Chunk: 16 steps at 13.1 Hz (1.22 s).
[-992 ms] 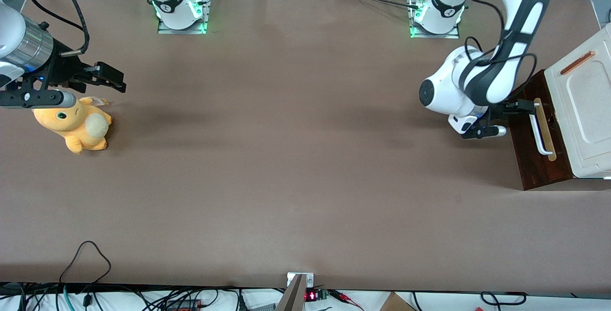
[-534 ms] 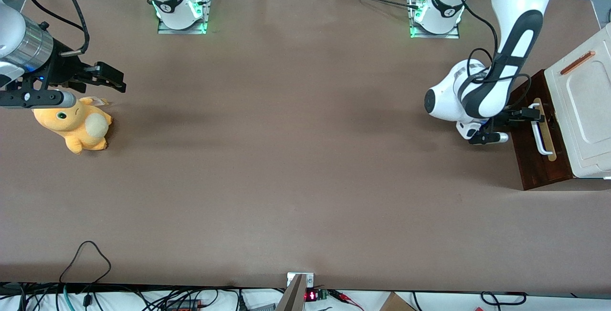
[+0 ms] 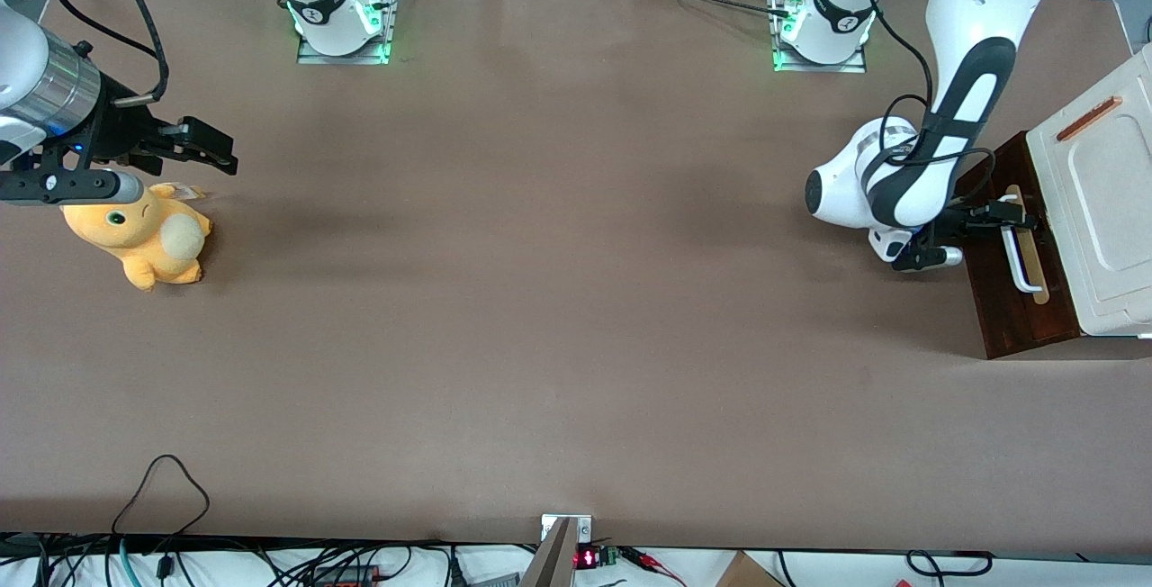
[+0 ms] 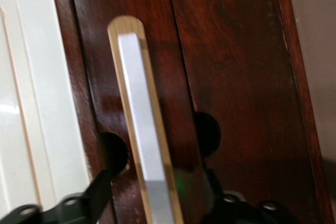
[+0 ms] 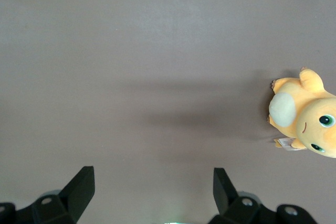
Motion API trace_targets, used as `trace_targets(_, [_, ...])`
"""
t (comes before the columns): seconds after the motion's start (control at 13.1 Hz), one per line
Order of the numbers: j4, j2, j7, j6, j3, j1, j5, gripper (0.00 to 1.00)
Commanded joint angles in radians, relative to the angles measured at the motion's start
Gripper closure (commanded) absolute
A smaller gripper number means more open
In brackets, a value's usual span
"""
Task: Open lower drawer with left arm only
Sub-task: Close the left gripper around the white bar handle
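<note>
The lower drawer (image 3: 1001,303) shows a dark brown front with a pale wood strip and a long white bar handle (image 3: 1018,249), under the cream-white cabinet top (image 3: 1102,209). The drawer front sits flush with the cabinet. The left arm (image 3: 900,186) reaches down to it. Its black gripper (image 3: 1006,214) is at the end of the handle farther from the front camera. In the left wrist view the gripper (image 4: 157,195) is open. One of its fingers (image 4: 97,192) stands on each side of the handle (image 4: 142,129) without touching it.
An orange plush toy (image 3: 144,236) lies toward the parked arm's end of the table. The cabinet stands at the working arm's end, near the table edge. Cables (image 3: 162,488) trail over the table edge nearest the front camera.
The left arm has lowered and swung toward the cabinet. Its gripper moved from just short of the handle to straddling it.
</note>
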Motion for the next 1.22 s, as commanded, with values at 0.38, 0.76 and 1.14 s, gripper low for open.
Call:
trace_targets(0.38, [-0.017, 0.006, -0.054, -0.027, 0.002, -0.007, 0.035, 0.60])
trace_targets(0.76, [-0.017, 0.004, -0.114, -0.029, 0.002, -0.007, 0.035, 0.86])
trace_targets(1.14, [-0.013, 0.001, -0.126, -0.029, -0.001, -0.039, 0.032, 1.00])
